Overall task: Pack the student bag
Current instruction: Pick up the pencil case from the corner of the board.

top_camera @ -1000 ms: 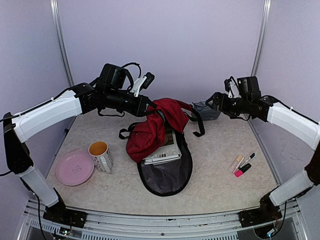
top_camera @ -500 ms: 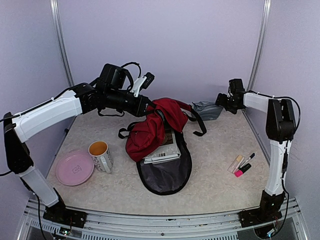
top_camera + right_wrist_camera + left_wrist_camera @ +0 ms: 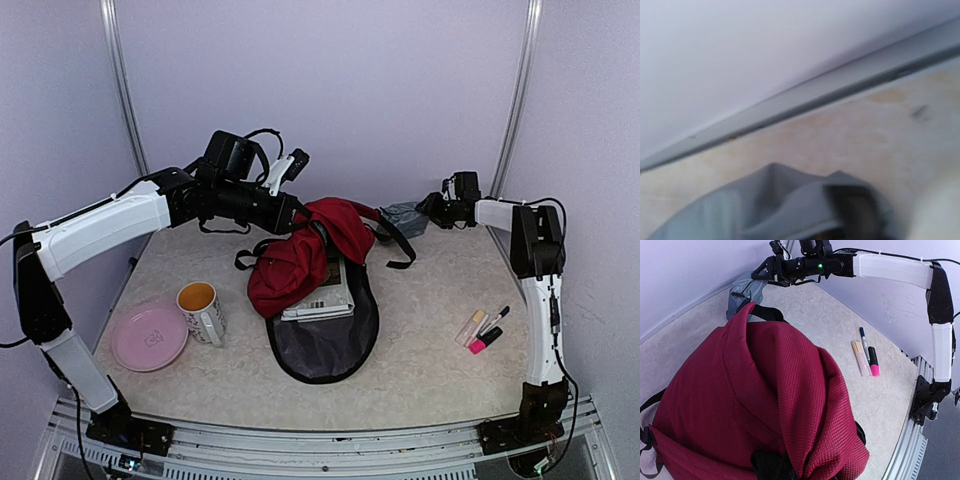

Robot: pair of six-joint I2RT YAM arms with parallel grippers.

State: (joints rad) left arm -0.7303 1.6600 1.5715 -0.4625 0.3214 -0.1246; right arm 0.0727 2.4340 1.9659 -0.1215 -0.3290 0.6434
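Fabric at the top of the student bag [image 3: 300, 262] is pinched between the pressed-together jaws of the left gripper [image 3: 292, 214], which holds that dark red part lifted near the middle of the table [image 3: 430, 290]. Below it the bag's black lining [image 3: 325, 350] lies spread flat, with a stack of printed papers [image 3: 322, 298] resting on it, partly under the red cloth. The right gripper [image 3: 430, 208] is at the far right, at a grey pouch [image 3: 405, 217] by the back wall; its jaws are partly open and closing, but whether they are touching the pouch I cannot tell, its wrist view being blurred. An orange-lined mug [image 3: 201, 310] stands beside a pink plate [image 3: 150, 337] at the left, and 3 pens [image 3: 484, 328] lie at the right.
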